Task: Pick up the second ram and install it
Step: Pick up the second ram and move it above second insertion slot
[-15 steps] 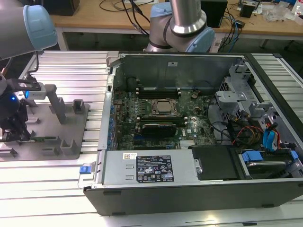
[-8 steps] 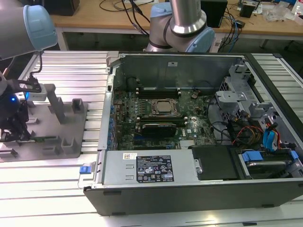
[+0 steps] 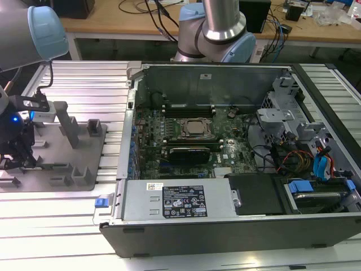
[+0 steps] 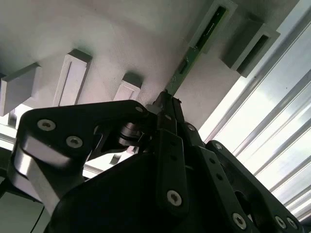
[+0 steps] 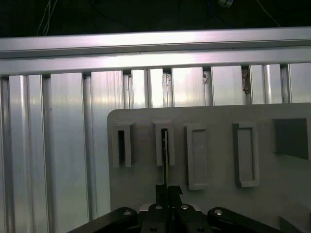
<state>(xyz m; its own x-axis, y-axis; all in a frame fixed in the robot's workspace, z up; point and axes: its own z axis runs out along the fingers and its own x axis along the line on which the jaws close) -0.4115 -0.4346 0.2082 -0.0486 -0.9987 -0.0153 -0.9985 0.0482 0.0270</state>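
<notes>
Second ram (image 4: pixel 190 56) in grey fixture slot (image 5: pixel 159 145)

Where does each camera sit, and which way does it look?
Exterior view: off the arm, high, looking down on the computer case and fixture plate; arm and gripper show.
First wrist view: at the wrist, facing the fixture plate squarely past the gripper.
Second wrist view: at the wrist, slanting along the gripper.
Both share the gripped second ram.

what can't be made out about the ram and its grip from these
- The second ram: its label, seen too obliquely in both wrist views.
- Its gripped end, hidden by the gripper in the second wrist view.
- The memory slots in the computer case: filled or empty, too small in the exterior view.
</notes>
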